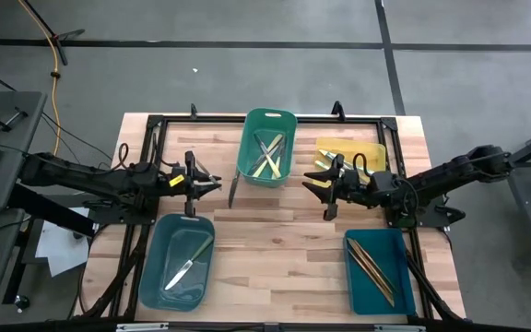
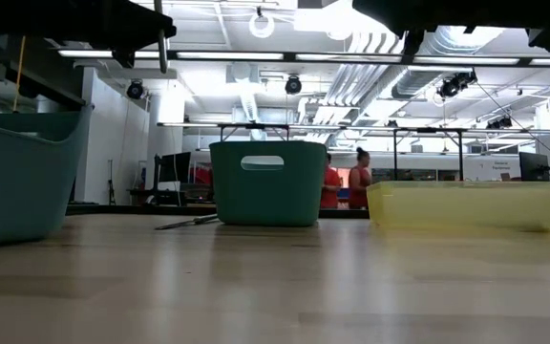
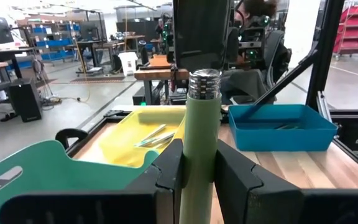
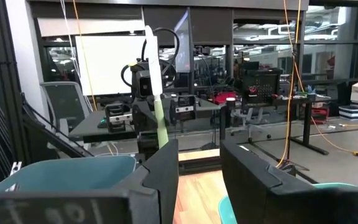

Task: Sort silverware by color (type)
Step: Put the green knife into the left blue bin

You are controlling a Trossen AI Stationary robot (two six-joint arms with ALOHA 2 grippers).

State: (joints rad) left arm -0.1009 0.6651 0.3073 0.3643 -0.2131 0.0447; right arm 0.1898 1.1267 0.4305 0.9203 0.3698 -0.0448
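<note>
While my left pincer (image 3: 197, 180) pinches this thin, stiff, light green-handled metal utensil (image 3: 199, 143) mid-handle, my right pincer (image 4: 199, 174) hangs spread.

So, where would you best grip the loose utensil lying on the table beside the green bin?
Probably mid-length on the utensil, coming straight down with the claw straddling its thin width: it lies flat on the table, with the green bin close alongside. The right claw is open; the left claw holds a green-handled piece.
</note>
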